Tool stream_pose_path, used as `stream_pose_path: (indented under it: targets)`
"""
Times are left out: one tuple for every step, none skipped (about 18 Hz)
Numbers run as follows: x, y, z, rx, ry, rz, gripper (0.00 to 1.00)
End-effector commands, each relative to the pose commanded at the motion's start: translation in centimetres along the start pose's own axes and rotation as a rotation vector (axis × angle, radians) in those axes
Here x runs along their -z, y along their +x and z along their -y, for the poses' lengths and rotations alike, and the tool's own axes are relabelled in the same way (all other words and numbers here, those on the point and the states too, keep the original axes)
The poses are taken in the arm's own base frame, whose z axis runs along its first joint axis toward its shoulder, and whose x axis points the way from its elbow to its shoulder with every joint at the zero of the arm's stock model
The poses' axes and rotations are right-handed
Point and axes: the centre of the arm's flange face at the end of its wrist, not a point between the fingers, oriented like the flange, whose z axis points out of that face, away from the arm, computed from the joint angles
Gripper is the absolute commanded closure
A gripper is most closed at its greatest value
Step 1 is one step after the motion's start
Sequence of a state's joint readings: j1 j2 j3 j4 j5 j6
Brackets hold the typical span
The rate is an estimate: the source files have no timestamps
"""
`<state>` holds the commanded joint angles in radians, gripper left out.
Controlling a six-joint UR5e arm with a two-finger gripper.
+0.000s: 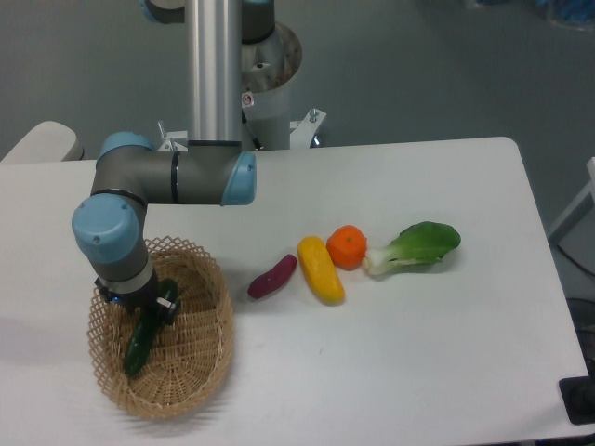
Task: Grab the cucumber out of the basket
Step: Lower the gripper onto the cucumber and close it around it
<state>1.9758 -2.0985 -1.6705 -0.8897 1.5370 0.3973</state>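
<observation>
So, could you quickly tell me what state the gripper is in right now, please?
Gripper: down in the basket at the cucumber; the arm hides it, so open or shut cannot be told.

white table (446, 353) carries basket (209, 358), sweet potato (271, 276), yellow squash (320, 269), orange (347, 246), bok choy (416, 246)

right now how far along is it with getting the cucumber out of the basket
Done: the arm has reached down into the basket, with the gripper at the upper end of the cucumber. In hand: the grasp itself, though the wrist hides the fingers, so closure cannot be confirmed. Left: the lift, since the cucumber is lying on the basket floor.
</observation>
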Motion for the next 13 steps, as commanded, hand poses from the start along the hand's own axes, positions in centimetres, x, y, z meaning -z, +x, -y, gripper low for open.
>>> stream_pose_path:
  targets:
    - [0.1,0.0,0.1,0.000,0.003,0.001,0.48]
    - [0.2,0.0,0.1,-0.002,0.004,0.002,0.50]
    - [0.2,0.0,0.1,-0.002,0.004,0.002,0.53]
    - [0.3,0.0,0.1,-0.002,0.006,0.002,0.56]
    - [0.4,-0.1,0.2,-0.002,0.008,0.004,0.58]
    - [0.5,0.0,0.1,-0.003,0.008,0.004,0.59]
    - [0.6,0.0,0.1,-0.003,0.010,0.004,0.60]
    - [0.8,-0.1,0.2,-0.004,0.013,0.005,0.61]
    - [0.9,-0.2,0.3,-0.004,0.016,0.007,0.61]
    - [1.1,-0.2,0.3,-0.004,0.016,0.009,0.63]
    - [1.4,-0.2,0.4,-0.007,0.023,0.010,0.64]
    - [1.3,-0.2,0.4,-0.008,0.021,0.011,0.65]
    - [1.4,-0.2,0.4,-0.008,0.021,0.011,0.68]
